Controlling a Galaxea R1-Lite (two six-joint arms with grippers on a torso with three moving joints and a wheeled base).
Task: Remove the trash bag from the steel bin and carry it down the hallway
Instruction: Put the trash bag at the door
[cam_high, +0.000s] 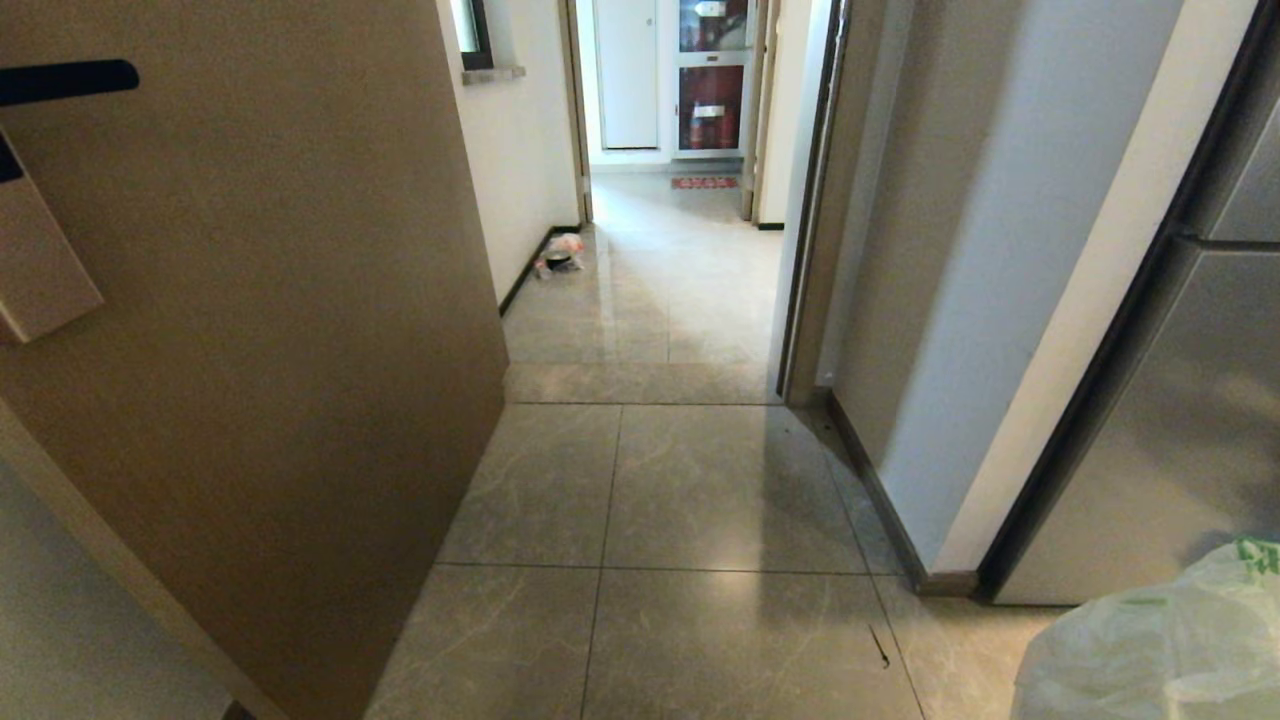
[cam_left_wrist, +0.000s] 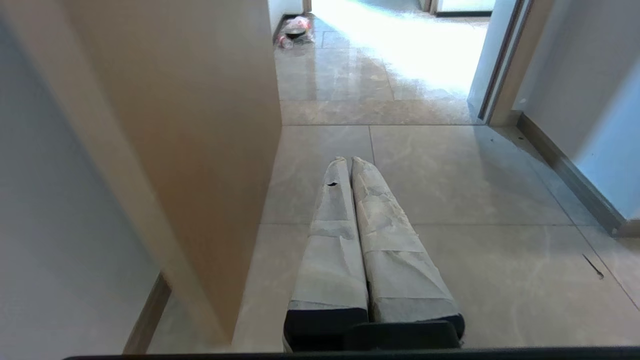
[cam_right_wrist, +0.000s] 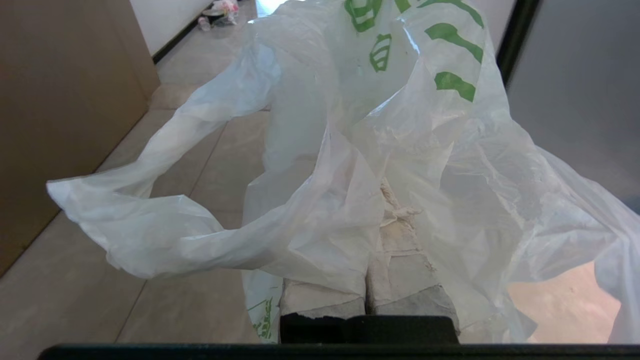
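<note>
Right wrist view shows the right gripper (cam_right_wrist: 367, 280) with its taped fingers (cam_right_wrist: 405, 270) pressed together on a gathered fold of the trash bag (cam_right_wrist: 350, 165), which billows up and out in front of the wrist. In the head view the same bag shows only as a white bulge with green print, low and to the right of the open brown door (cam_high: 250, 330). No steel bin appears in any view, so the bag is judged already out and the step in hand is the carry down the hallway (cam_high: 660, 290).

To do it well, the pinch should stay firm — the film is thin and slippery, and only a small bunch of it sits between the fingers. The route runs between the door and the wall corner on the far side of it, so the base should hold the middle of the tiles and keep the loose flaps off the door's edge.

The bag has no tidy axis; roughly, it runs away from the fingers toward the hallway, green-printed end farthest out, one long flap trailing toward the door.

The left gripper (cam_left_wrist: 349, 165) is idle beside the door, fingers closed on nothing. Beyond the door, a small clear bag with red contents (cam_high: 560, 253) lies against the baseboard — worth steering around.
</note>
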